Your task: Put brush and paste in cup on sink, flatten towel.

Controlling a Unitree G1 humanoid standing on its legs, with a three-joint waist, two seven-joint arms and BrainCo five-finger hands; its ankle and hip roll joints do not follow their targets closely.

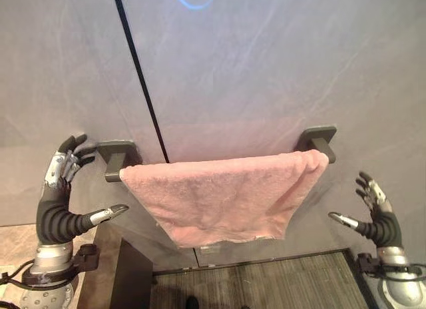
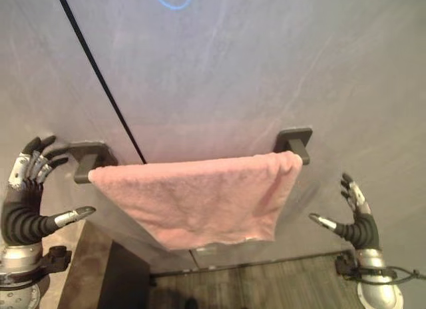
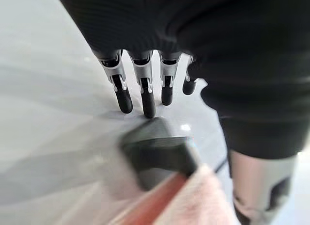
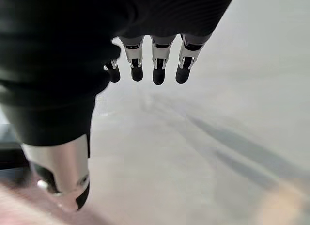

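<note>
A pink towel (image 1: 226, 196) hangs spread over a dark wall-mounted rail, between its left bracket (image 1: 118, 156) and right bracket (image 1: 321, 140). Its lower edge hangs nearly straight. My left hand (image 1: 60, 189) is raised just left of the left bracket, fingers straight and thumb out, holding nothing. In the left wrist view the fingers (image 3: 145, 94) point at the wall above the bracket (image 3: 157, 152), with a towel (image 3: 193, 200) corner beside it. My right hand (image 1: 374, 209) hovers open to the right of the towel, below the right bracket, apart from the cloth.
A grey stone-look wall (image 1: 266, 69) carries a dark vertical seam (image 1: 143, 89). Below lie a ribbed dark floor mat (image 1: 266, 282) and a dark cabinet edge (image 1: 130, 276) at lower left.
</note>
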